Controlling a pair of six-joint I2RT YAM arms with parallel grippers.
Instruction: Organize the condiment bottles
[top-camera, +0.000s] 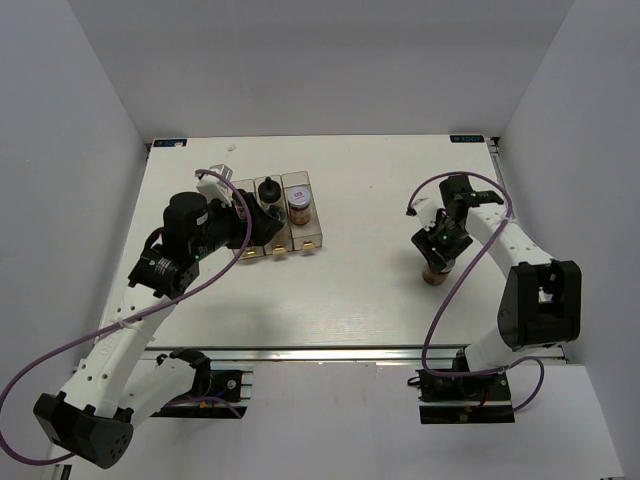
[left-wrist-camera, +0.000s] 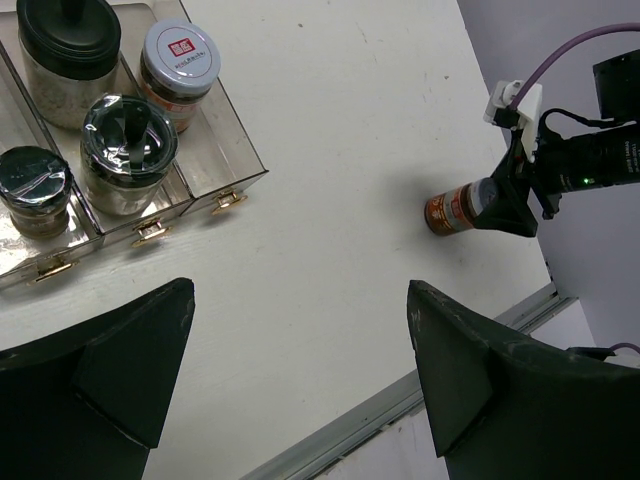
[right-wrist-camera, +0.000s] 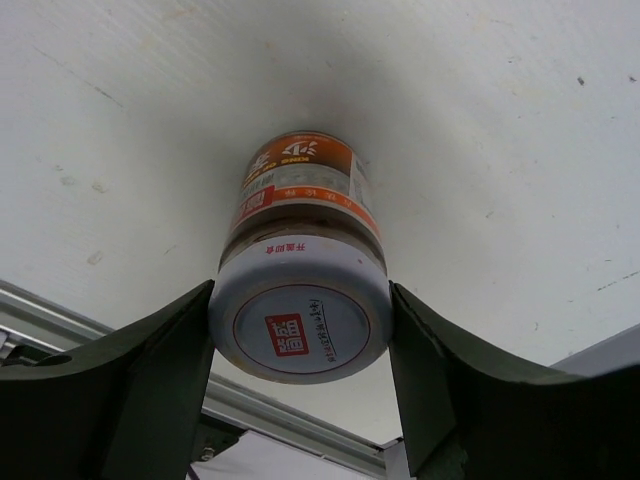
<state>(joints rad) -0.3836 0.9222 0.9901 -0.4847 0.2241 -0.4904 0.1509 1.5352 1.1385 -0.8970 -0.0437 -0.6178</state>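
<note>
1. The right gripper (right-wrist-camera: 300, 335) has its dark fingers (right-wrist-camera: 150, 370) closed on the white lid of a small clear jar with an orange label (right-wrist-camera: 300, 220). The jar stands on the white tabletop (top-camera: 360, 290), well to the right of the clear three-compartment plastic rack (top-camera: 310, 240).
2. The left gripper (left-wrist-camera: 300, 390) hangs high over the rack's left and middle part, its fingers spread wide and holding nothing.
3. The rack holds a tall black-capped clear bottle (left-wrist-camera: 68, 45), a white-lidded jar with a red mark (left-wrist-camera: 177, 60) and a black-capped squat jar (left-wrist-camera: 128, 150). The rightmost compartment looks free in front of the white-lidded jar.
4. The step in hand appears to be lifting the orange-labelled jar to carry it to the rack. The grip sits only on the lid, so a straight, slow lift with the jar kept upright should stop it swinging or slipping.
5. Come down over the free space from above rather than sliding in sideways (the rack walls and neighbouring lids leave little room). Release only once the base rests.
6. The left gripper is over the rack, so the path should steer clear of it.
</note>
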